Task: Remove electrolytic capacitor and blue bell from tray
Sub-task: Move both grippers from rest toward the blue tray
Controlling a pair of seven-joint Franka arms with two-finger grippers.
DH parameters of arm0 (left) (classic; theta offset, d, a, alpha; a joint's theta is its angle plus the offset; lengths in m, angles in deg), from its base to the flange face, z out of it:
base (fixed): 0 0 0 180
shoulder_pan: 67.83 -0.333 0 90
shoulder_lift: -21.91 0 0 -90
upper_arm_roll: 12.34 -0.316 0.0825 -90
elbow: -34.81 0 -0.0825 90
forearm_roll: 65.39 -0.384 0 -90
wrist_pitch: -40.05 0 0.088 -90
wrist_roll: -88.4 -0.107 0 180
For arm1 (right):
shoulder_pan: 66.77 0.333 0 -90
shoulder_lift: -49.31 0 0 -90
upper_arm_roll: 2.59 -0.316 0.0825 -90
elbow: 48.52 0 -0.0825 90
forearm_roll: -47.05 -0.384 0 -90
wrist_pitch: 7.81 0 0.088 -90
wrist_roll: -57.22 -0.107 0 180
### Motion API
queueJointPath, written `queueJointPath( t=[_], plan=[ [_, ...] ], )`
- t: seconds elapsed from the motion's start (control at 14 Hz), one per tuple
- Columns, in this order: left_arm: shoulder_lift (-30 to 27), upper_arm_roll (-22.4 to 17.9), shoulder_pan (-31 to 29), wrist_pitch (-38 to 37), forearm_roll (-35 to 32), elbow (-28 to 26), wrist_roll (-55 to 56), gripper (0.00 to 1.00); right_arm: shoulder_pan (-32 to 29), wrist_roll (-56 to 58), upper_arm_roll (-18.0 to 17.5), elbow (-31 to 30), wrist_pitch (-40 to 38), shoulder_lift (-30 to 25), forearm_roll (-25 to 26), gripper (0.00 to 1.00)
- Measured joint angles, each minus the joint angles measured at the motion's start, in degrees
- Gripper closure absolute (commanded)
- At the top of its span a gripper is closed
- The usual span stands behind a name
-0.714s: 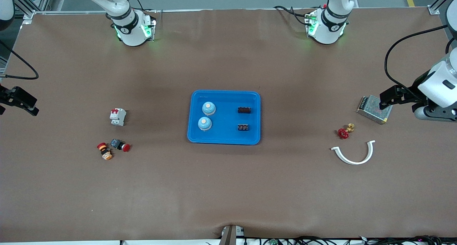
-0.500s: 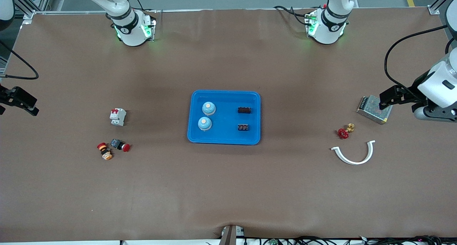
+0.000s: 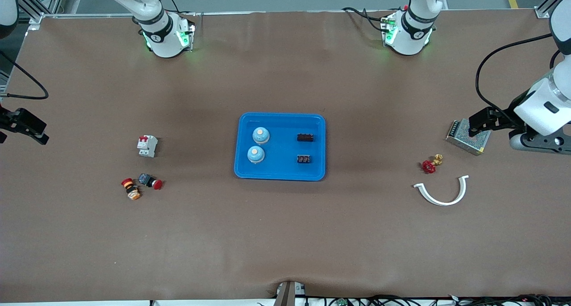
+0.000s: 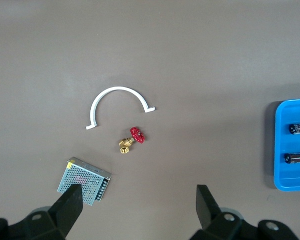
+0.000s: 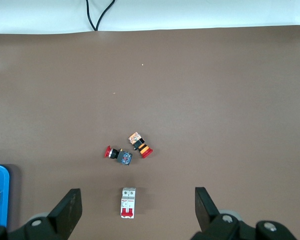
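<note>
Well, starting at the nine o'clock edge of the front view, the right end effector (image 3: 39,133) hangs over bare brown desk (image 3: 285,234), fingers spread wide and holding nothing. Toward the tray from it sit a white circuit breaker with red levers (image 3: 147,146) and, at its six o'clock, two red-capped push-button switches (image 3: 151,181).

At the centre lies the bright blue shallow plastic tray (image 3: 281,146). Its nine o'clock half carries two pale blue domed bells (image 3: 260,135), one nearer the front camera than the other. Its three o'clock half carries two small dark capacitors (image 3: 305,138), each lying on its side.

At the tray's three o'clock, well apart, are a red-handled brass valve (image 3: 430,165), a white curved plastic clip (image 3: 444,194) and a metal mesh-covered box (image 3: 464,138). The left end effector (image 4: 138,192) hovers over that box, also wide open and empty.

Neither arm is over the tray yet, so the step in hand looks like the first approach. It would go best with each arm taking the part on its own side. The fingers should straddle a bell across its dome, or a capacitor across its short width, while staying clear of the neighbouring part and the raised rim.

The left wrist view shows the capacitors as black cylinders, which the front view leaves vague. The right wrist view catches only a corner of the tray. Only the front view shows all four parts together.
</note>
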Motion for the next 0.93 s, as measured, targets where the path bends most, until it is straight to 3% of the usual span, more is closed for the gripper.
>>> queueJointPath(
  t=[0.5, 0.93],
  plan=[
    [0.1, -0.2, -0.8, 0.3, -0.7, -3.1, 7.7, 0.00, 0.7, 0.0, -0.1, 0.0, 0.0, 0.3, 0.0, 0.00],
    [0.2, 1.1, -0.3, 4.6, -0.5, -7.1, 25.9, 0.00, 1.0, 0.0, -0.2, 0.0, 0.0, 0.6, 0.0, 0.00]
  ],
)
